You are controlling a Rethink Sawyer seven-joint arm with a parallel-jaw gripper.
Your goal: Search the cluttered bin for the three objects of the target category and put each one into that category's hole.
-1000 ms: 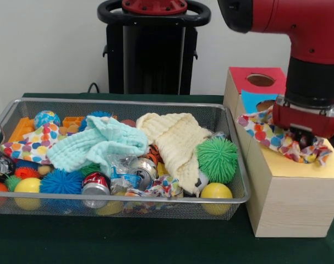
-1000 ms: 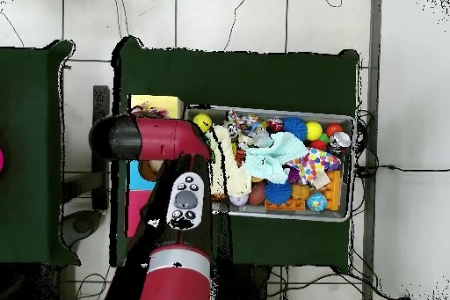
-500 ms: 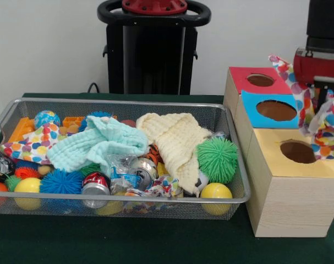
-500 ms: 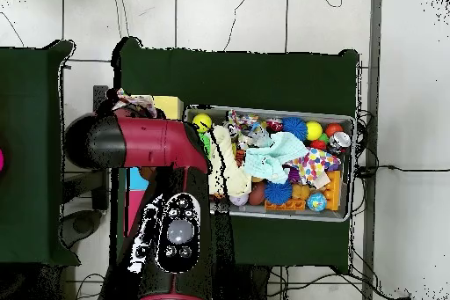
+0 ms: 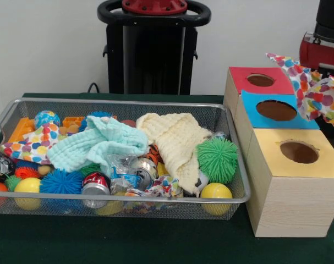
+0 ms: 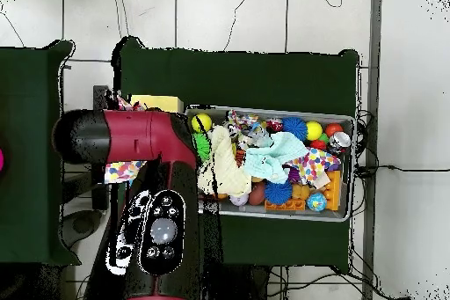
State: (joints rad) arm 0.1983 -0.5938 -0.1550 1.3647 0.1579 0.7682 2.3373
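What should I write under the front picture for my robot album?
Robot arm lifts a polka-dot cloth above the box with three holes, beside a wire bin crammed with balls, cans and cloths.

I cannot read any text, number or brand in these pictures. The crushed cans (image 5: 135, 175) in the wire bin (image 5: 233, 187) carry printed colours, red and blue on silver, but no letters can be made out. The wooden box (image 5: 290, 203) with its red, blue and yellow tops has no label on it. From overhead, the arm's black panel (image 6: 158, 235) shows round buttons, unreadable.
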